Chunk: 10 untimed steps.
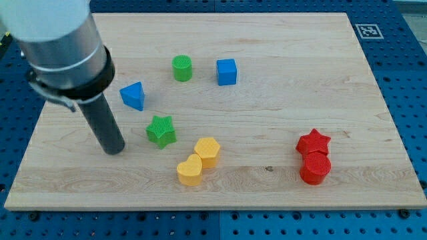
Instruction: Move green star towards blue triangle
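Claw none (bare rod); my tip [115, 151] left of green star [161, 130], not touching; blue triangle [133, 95] above

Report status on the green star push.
My tip down on the board, just off the view's left of the green star, not touching. Blue triangle above-left of star. Nothing between them.

The worktop [267, 100] is pale, unvarnished-looking wood with fine lengthwise grain and a matt finish. The green star [161, 130] and, at its 11 o'clock, the blue triangle [133, 95] look like matt plastic with fine ridges (the red star [313, 142] shows the same). The rod ending in my tip [115, 151] is smooth, dark and semi-matt. Its collar [63, 40] appears satin grey, probably metal.
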Available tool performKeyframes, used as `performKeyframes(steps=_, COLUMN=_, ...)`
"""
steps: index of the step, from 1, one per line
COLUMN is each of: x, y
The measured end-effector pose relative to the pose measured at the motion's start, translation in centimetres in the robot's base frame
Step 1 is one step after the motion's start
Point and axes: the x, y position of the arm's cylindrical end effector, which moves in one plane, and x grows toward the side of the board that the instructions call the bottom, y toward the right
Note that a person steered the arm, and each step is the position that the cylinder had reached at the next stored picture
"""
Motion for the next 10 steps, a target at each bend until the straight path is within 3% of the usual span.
performKeyframes(steps=4, x=-1.2, y=12.5)
performKeyframes(steps=10, x=-2.4, y=3.4)
